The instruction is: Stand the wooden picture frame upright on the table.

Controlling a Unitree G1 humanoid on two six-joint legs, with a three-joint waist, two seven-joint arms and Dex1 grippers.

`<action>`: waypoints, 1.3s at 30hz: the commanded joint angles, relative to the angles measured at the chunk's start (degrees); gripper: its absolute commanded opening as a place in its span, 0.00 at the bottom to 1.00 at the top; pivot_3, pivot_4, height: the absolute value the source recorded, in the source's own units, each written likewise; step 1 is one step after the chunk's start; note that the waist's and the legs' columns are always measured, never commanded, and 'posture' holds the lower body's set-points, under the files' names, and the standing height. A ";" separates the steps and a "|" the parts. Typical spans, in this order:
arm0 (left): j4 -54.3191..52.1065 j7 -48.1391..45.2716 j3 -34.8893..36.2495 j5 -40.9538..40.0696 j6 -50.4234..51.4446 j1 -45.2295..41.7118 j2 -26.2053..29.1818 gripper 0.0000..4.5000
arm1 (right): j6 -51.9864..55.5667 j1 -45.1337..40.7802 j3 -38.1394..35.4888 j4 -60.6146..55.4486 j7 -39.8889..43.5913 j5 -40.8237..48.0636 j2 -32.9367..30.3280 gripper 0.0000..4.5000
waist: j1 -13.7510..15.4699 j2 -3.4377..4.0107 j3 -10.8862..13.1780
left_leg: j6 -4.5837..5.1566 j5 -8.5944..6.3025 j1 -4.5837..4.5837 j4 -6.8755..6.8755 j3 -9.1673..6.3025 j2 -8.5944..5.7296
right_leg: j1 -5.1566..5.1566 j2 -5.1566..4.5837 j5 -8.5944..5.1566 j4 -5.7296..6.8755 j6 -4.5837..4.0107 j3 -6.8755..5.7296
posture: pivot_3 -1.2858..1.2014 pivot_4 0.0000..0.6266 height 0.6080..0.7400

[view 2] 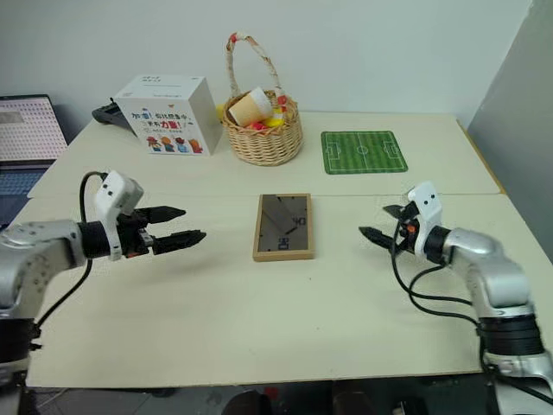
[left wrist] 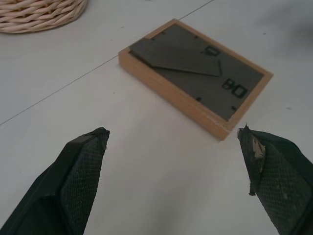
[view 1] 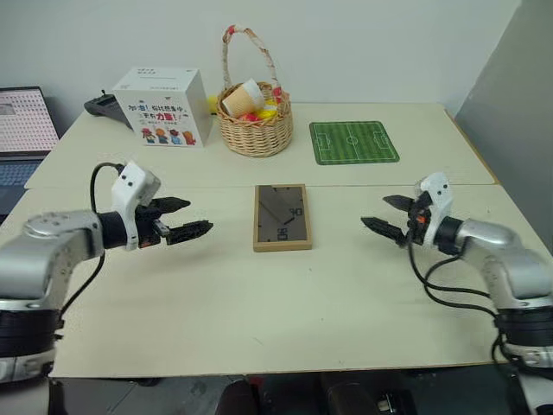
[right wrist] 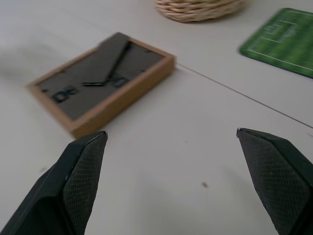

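At the far left edge of the left eye view sat an open laptop [view 1: 22, 130] with a lit screen. Right of it, in the upper left, a white cardboard box [view 1: 164, 108] printed with cartoon figures stood on the large cream bench [view 1: 259, 303], with a dark object [view 1: 105, 105] partly hidden behind it.

In the lower left, the left gripper [view 1: 192, 218] hung above the bench with its two black fingers spread wide apart, holding nothing and pointing toward the centre.

At upper centre stood a woven wicker basket [view 1: 254, 128] with a tall looped handle. Inside it lay a tan paper cup [view 1: 240, 98] tipped on its side among small red and yellow items too small to identify.

Below the basket, in the middle of the view, the small rectangular light-wood picture frame [view 1: 282, 217] lay flat on the bench just on the near side of the seam, its dark brown back with the triangular stand facing up.

In the upper right lay a green football-pitch mat [view 1: 353, 142], flat on the bench.

At the right, the right gripper [view 1: 386, 213] was likewise spread wide and empty, well apart from the frame and pointing toward it.
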 commanded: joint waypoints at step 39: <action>5.59 29.69 -13.61 20.05 -9.91 -4.22 -33.49 0.00 | -11.45 -9.10 11.28 17.77 -17.88 -17.52 31.81 0.00 | 0.17 -0.01 -0.05 | -0.26 0.16 -0.48 0.29 -0.71 -0.07 | -0.14 -0.35 0.01 0.15 -0.05 -0.38 | 0.52 0.24 1.00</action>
